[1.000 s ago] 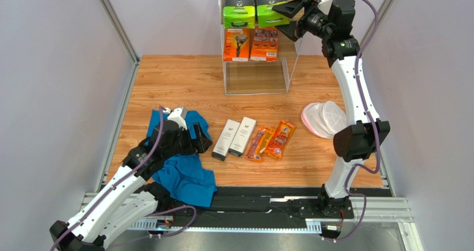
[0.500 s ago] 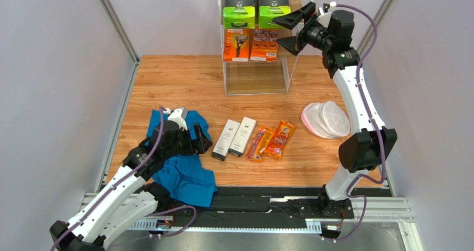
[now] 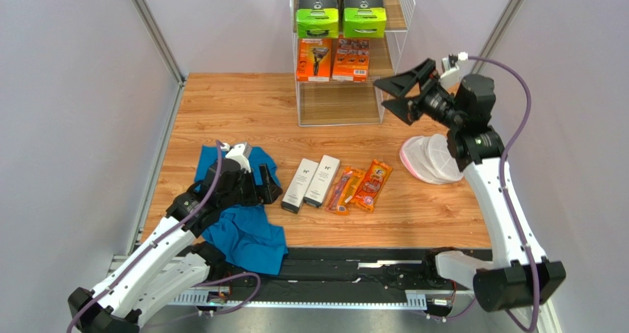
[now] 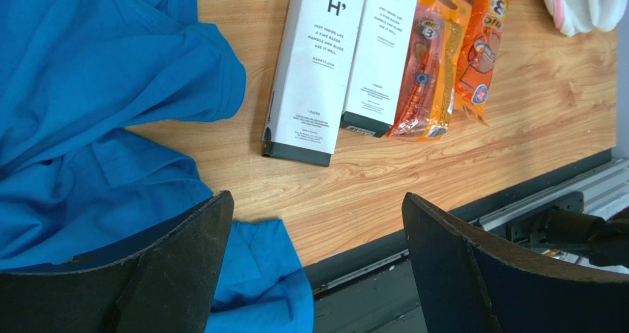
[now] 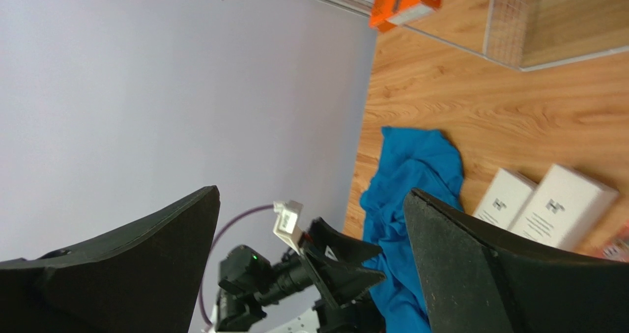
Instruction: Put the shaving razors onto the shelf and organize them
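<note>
The white wire shelf (image 3: pixel 391 46) stands at the back. Its top tier holds two black boxes with lime-green ends (image 3: pixel 340 12), its middle tier two orange boxes (image 3: pixel 333 59). Two slim white boxes (image 3: pixel 311 182) (image 4: pixel 347 46) and two orange blister packs (image 3: pixel 360 186) (image 4: pixel 450 53) lie side by side on the table. My right gripper (image 3: pixel 394 97) is open and empty, in the air just right of the shelf's lower tier. My left gripper (image 3: pixel 267 185) is open and empty over a blue cloth, left of the white boxes.
A blue cloth (image 3: pixel 243 222) lies crumpled at the front left under my left arm. A round white pink-rimmed mesh item (image 3: pixel 430 158) lies at the right, under my right arm. The table's front edge is a black rail (image 3: pixel 332 263).
My right gripper has come away from the shelf's top tier, moving down and to the right, empty. The two green-ended boxes stay on the top tier. My left arm has barely moved.
</note>
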